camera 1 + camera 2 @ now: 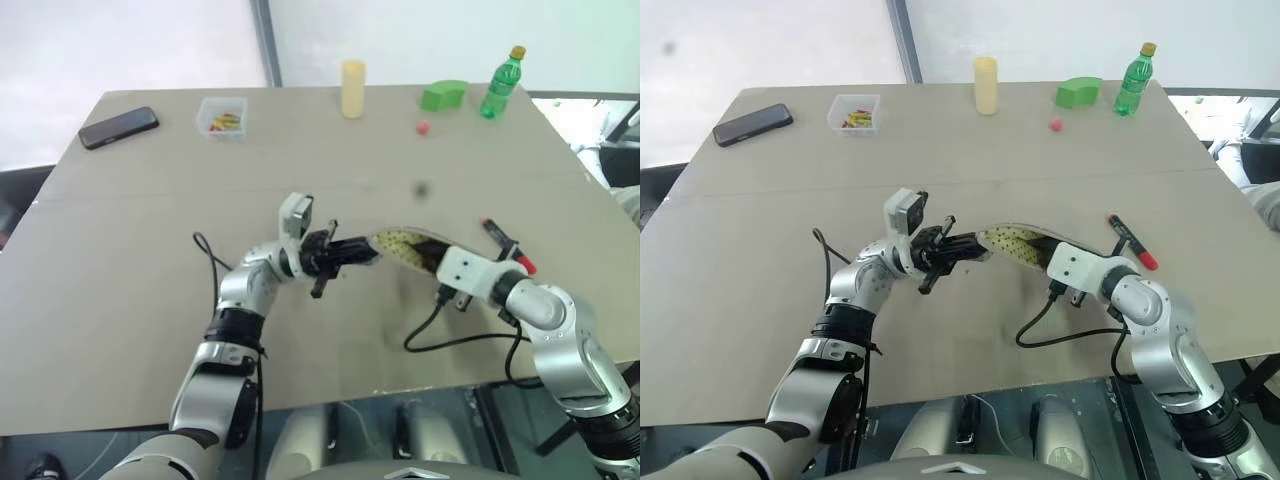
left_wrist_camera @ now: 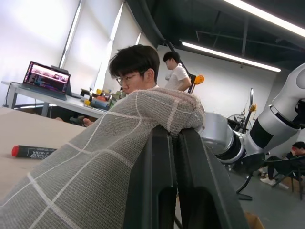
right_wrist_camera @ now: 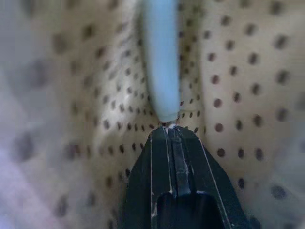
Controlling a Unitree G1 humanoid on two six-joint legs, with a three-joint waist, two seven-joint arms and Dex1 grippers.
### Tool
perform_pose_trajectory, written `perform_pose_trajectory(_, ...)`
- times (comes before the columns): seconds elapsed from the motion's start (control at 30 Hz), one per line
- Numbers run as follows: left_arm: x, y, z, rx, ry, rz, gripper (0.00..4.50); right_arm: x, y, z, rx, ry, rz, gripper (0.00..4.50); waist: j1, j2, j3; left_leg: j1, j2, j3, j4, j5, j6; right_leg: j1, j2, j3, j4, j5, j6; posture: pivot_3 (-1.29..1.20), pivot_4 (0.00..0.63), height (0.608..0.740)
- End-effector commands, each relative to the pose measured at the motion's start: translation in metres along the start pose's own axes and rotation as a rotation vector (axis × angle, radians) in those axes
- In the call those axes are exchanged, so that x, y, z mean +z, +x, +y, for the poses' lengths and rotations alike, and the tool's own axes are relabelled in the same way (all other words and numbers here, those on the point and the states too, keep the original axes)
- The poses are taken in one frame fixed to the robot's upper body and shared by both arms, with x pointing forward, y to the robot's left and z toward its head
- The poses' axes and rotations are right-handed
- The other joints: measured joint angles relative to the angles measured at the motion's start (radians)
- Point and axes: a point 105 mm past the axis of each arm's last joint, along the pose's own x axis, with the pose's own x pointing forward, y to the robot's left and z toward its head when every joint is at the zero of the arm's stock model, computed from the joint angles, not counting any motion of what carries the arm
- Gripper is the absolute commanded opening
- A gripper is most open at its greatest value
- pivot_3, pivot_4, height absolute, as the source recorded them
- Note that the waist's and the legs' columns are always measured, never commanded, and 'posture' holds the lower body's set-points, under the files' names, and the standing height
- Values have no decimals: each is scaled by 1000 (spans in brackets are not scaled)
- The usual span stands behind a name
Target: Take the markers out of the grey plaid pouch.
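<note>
**A:** Where is the right gripper (image 3: pixel 172 128)?

**B:** Inside the pouch (image 1: pixel 405 246), among the spotted lining. Its fingers look pressed together, with a pale marker (image 3: pixel 161 57) right at their tips. I can't tell whether they pinch it.

**A:** Which way does that marker run?

**B:** Lengthwise, straight on from the fingertips, deeper into the pouch.

**A:** And the left gripper (image 1: pixel 345 254)?

**B:** Clenched on the grey edge of the pouch, holding the mouth up.

**A:** Farther out?

**B:** A red marker (image 1: pixel 508 247) lies on the table (image 1: pixel 300 150) beyond the right wrist.
</note>
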Motion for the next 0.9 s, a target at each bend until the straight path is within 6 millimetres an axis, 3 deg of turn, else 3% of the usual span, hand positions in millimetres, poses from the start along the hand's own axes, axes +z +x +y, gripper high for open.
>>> perform_pose_trajectory(0.03, 12, 0, 0, -23, 51, 3, 0, 8, -5, -16, -40, -15, -5, 1636, 6, 0, 0, -1, 0, 0, 0, 0, 0, -1, 0, 0, 0, 0, 0, 0, 150, 736)
perform_pose_trajectory(0.2, 7, -1, 4, -8, 22, 4, 0, 17, 15, -9, 1, -133, -28, 1636, 10, 0, 0, -1, -1, 0, 0, 1, -2, -1, -1, 0, 0, 0, 0, 0, 150, 736)
perform_pose_trajectory(0.5, 2, -9, 8, 34, -15, 4, 0, 42, 42, -14, -6, -128, -122, 1636, 7, 0, 0, -1, -1, 0, 0, 3, -4, -1, 0, 0, 0, 0, 0, 0, 150, 736)
perform_pose_trajectory(0.9, 3, -19, 11, 68, -4, 25, 0, 85, 33, -22, 17, 135, -376, 1636, 8, 0, 0, -1, -2, 0, -1, 3, -4, -1, 0, 0, 0, 0, 0, 0, 150, 736)
